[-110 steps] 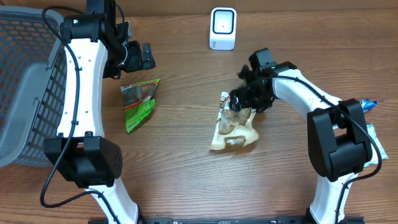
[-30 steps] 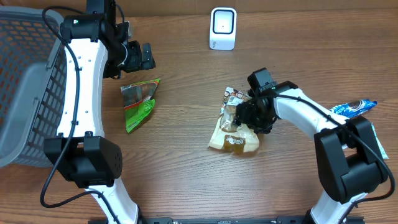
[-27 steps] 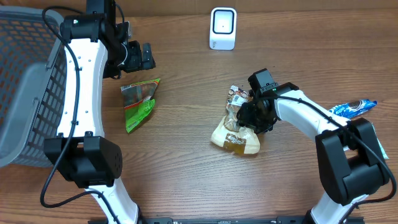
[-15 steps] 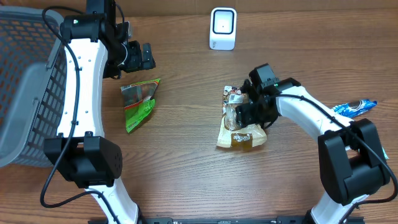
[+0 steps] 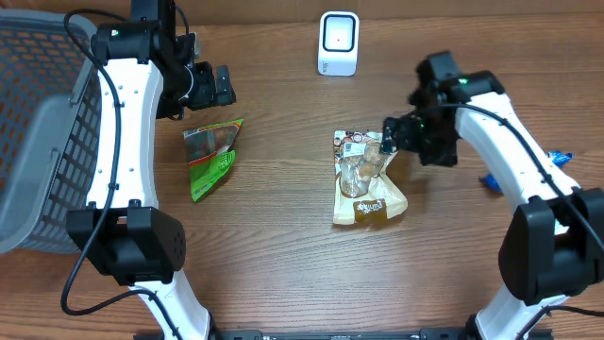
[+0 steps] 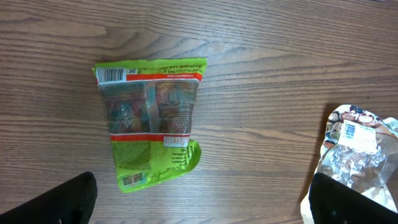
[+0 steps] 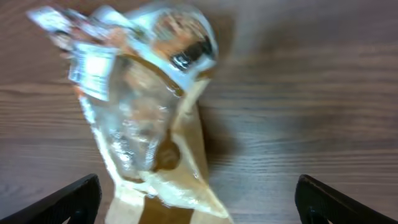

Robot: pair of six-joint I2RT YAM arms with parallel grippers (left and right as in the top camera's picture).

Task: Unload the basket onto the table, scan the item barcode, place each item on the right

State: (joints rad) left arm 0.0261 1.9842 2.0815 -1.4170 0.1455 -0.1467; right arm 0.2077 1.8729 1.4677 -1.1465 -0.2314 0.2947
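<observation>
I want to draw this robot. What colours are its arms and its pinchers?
The left arm and right arm are white shells with chunky black joints, and a thin black cable runs along each. The left gripper and right gripper are black, each with two fingers.

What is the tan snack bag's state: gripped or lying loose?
Lying loose on the table. The right gripper hangs above the snack bag, jaws wide open, not closed on it.

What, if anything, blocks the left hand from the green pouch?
Likely yes: the left hand is open, close to the green pouch, which lies flat with nothing on it; the tan bag lies apart.
</observation>
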